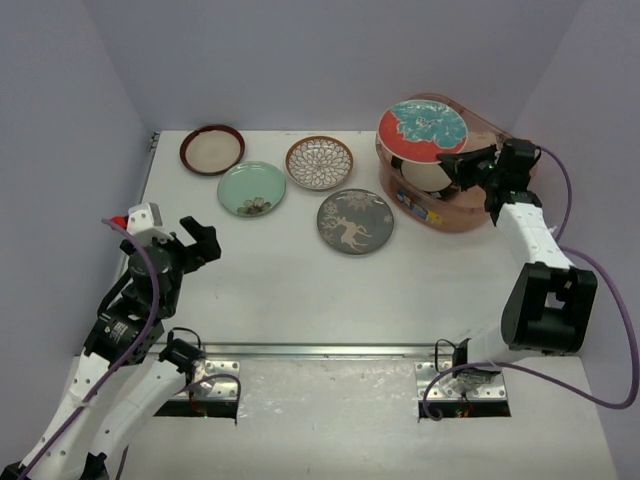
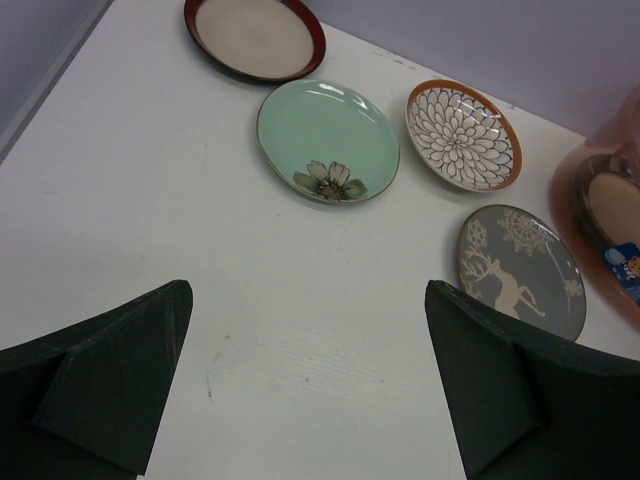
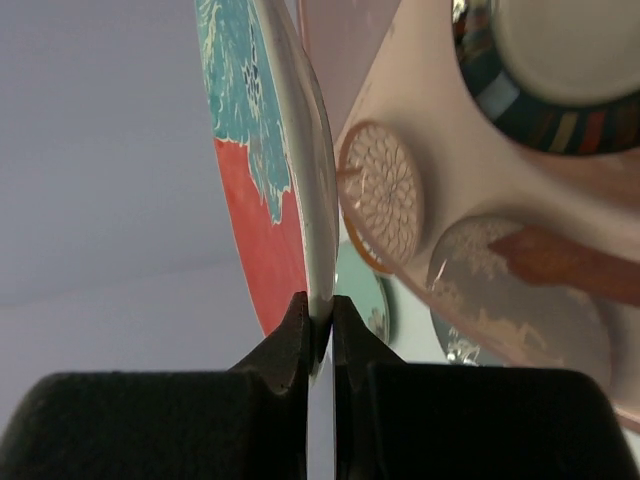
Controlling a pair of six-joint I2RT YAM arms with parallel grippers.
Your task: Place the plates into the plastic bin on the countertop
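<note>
Your white table [image 1: 280,290] sits between plain lilac walls [image 1: 300,60]. Four plates [image 1: 319,163] lie near its far edge. Your right jaws are clamped on the red-and-teal plate [image 1: 422,128], held over the pink bin [image 1: 465,215]. Your left jaws are wide apart.

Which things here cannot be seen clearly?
- Top view: the red-and-teal floral plate covers part of the plastic bin, so the plates inside cannot be counted.
- Top view: the bin's label is too small to read.
- Left wrist view: the right edge cuts off the bin.
</note>
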